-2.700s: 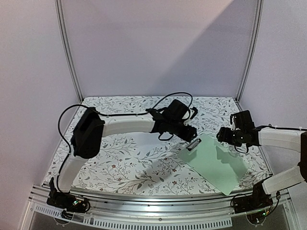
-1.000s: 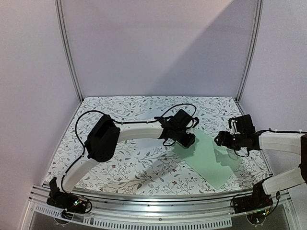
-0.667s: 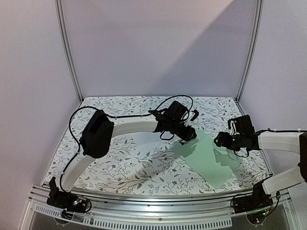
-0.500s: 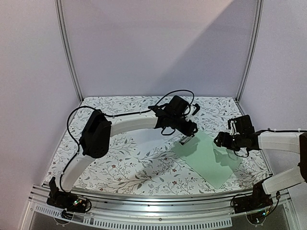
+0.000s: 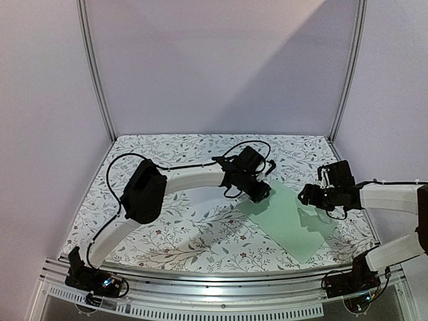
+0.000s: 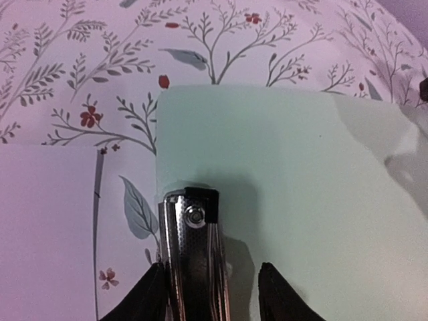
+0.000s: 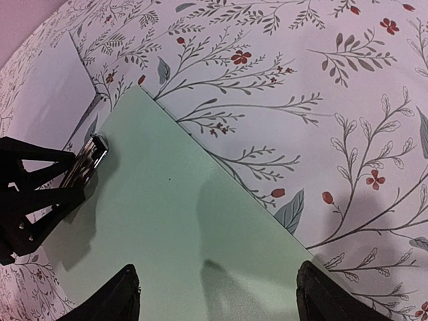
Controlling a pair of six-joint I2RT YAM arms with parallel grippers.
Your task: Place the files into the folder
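The pale green folder (image 5: pixel 294 224) lies flat and slanted on the flowered table, right of centre. Its metal clip (image 6: pixel 194 254) sits at the far-left short edge. My left gripper (image 5: pixel 259 194) is low over that edge and open (image 6: pixel 210 297). The clip stands between its fingers, against the left one, with a gap to the right one. A white file sheet (image 6: pixel 47 221) lies flat on the table just left of the folder; the left arm mostly hides it in the top view. My right gripper (image 5: pixel 309 195) hovers open and empty over the folder's right part (image 7: pixel 167 227).
The right wrist view shows the clip (image 7: pixel 87 160), the left gripper's fingers (image 7: pixel 33 194) and the white sheet (image 7: pixel 50 100). Metal posts (image 5: pixel 93 73) and walls bound the table at the back. A metal rail (image 5: pixel 221 294) runs along the near edge.
The left gripper lifted back off the clip, leaving it in view, then came down over it again. The right gripper and the folder have shifted slightly.
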